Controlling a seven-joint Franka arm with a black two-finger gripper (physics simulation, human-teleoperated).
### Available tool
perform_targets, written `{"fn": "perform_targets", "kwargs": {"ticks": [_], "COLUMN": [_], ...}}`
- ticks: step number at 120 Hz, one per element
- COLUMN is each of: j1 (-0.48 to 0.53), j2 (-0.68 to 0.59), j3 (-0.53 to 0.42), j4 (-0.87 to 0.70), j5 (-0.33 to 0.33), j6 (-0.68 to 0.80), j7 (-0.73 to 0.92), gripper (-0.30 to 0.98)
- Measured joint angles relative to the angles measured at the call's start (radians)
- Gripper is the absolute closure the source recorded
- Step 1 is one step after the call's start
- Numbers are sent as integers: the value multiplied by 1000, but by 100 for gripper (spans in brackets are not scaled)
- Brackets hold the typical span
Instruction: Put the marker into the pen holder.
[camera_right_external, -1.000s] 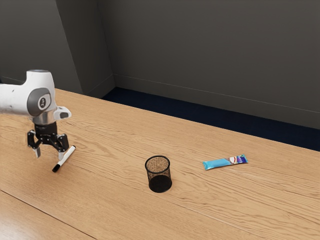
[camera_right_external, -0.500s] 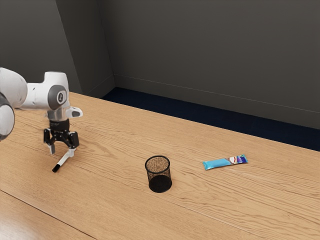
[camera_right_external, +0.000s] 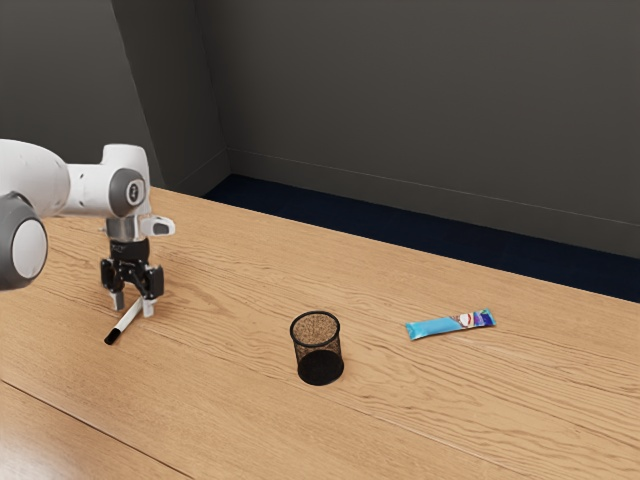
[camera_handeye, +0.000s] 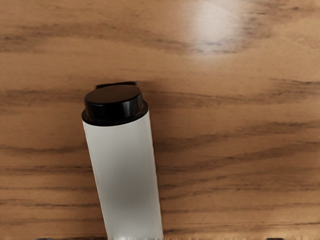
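My gripper (camera_right_external: 133, 304) is low over the table at the exterior view's left, fingers apart and pointing down, one on either side of the marker's far part. The white marker (camera_right_external: 125, 320) lies flat on the wood, its black-capped end sticking out toward the exterior view's lower left. In the wrist view the marker (camera_handeye: 125, 175) looms large, with a black end; dark bits of my open gripper (camera_handeye: 159, 238) show at the lower edge, well apart around it. The black mesh pen holder (camera_right_external: 320, 366) stands upright, with no pen visible inside.
A blue snack packet (camera_right_external: 435, 326) lies beyond the pen holder, toward the exterior view's right. The wooden table (camera_right_external: 250, 430) ends at a long back edge, with a dark floor and grey wall behind.
My hand has moved toward the exterior view's right, over the marker, and appears turned, with the fingertips looking closer together there. The marker, pen holder and packet have stayed put.
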Motion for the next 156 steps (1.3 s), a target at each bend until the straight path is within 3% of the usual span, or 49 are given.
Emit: {"fn": "perform_targets", "kwargs": {"ticks": [32,52,70,84,109,142,156], "j1": [-3,-4,-9,-65,-193,-310,-347], "j2": [-4,-4,-26,-212,-466,-745,-797], "j3": [1,1,1,-1,-11,-137,-161], "j4": [0,0,-22,-162,-344,-647,-718], "j5": [8,14,20,60,118,133,130], "j6": [-6,-3,10,84,305,671,787], "j7": [33,47,54,55,48,-26,-80], "gripper": [55,70,76,78,79,79,79]}}
